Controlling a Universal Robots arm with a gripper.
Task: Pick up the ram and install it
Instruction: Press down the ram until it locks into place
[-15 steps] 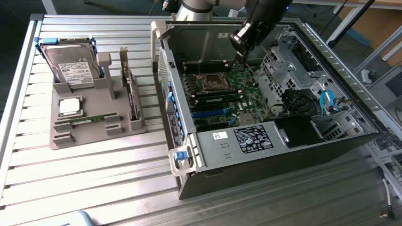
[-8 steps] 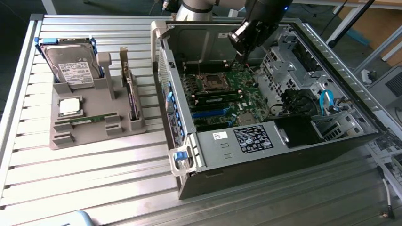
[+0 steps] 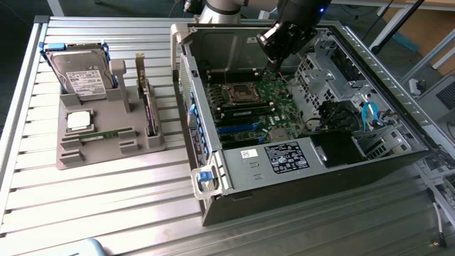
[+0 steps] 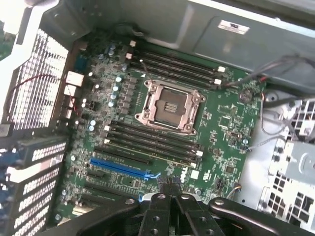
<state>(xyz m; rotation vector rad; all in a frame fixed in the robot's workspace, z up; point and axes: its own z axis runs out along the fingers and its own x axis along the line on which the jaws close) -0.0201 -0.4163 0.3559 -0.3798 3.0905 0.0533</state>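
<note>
While one ram (image 3: pixel 105 135) lies slotted in its tray (image 3: pixel 106 154), the jaws seem pressed together, empty, above the motherboard (image 4: pixel 162 137).

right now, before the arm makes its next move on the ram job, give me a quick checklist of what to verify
1. Gripper shut: ok.
2. Ram in the gripper: not ok, it lies in the grey tray.
3. Gripper inside the open case, over the motherboard: ok.
4. Memory slots free: cannot tell.
</note>
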